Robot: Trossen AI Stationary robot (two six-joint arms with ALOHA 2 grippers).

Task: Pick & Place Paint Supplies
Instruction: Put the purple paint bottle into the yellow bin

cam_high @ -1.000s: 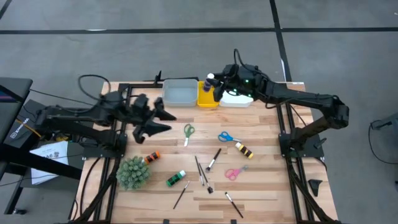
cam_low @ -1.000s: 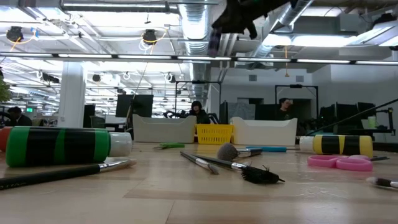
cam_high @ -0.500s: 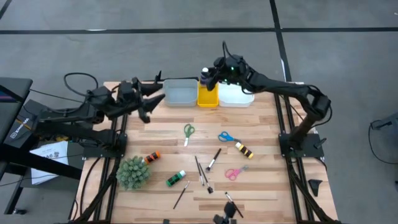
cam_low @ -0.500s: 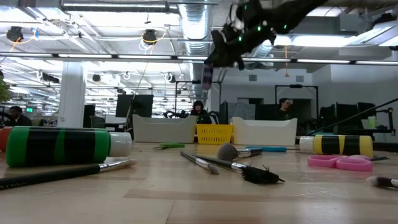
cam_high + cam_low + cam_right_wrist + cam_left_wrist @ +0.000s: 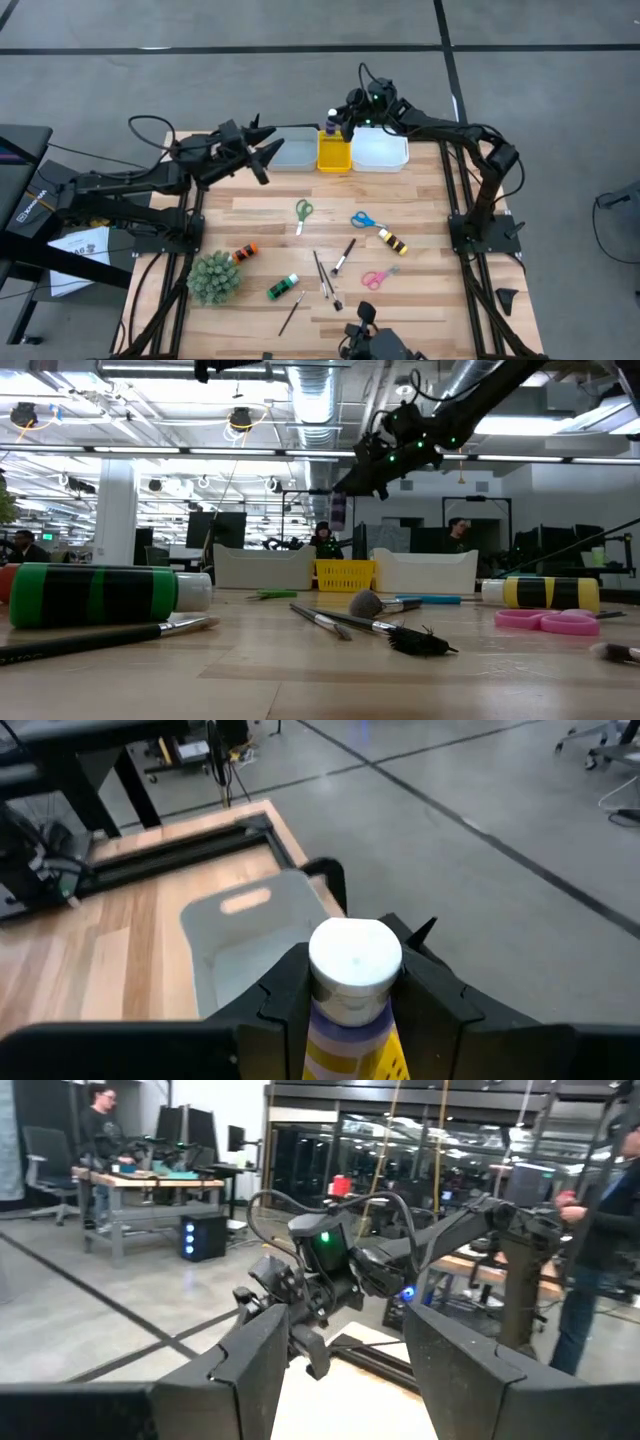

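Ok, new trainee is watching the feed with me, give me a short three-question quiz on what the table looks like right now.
1. True or false: the right gripper is shut on a white-capped paint bottle.
2. Which tray sits between the other two along the far edge of the table? A) grey tray B) yellow tray C) white tray
3. Fill in: the paint bottle lying nearest the spiky plant ball is ____.

Key:
1. True; it holds the bottle above the yellow tray.
2. B, with the grey tray on one side and the white tray on the other.
3. Orange: the orange paint bottle.
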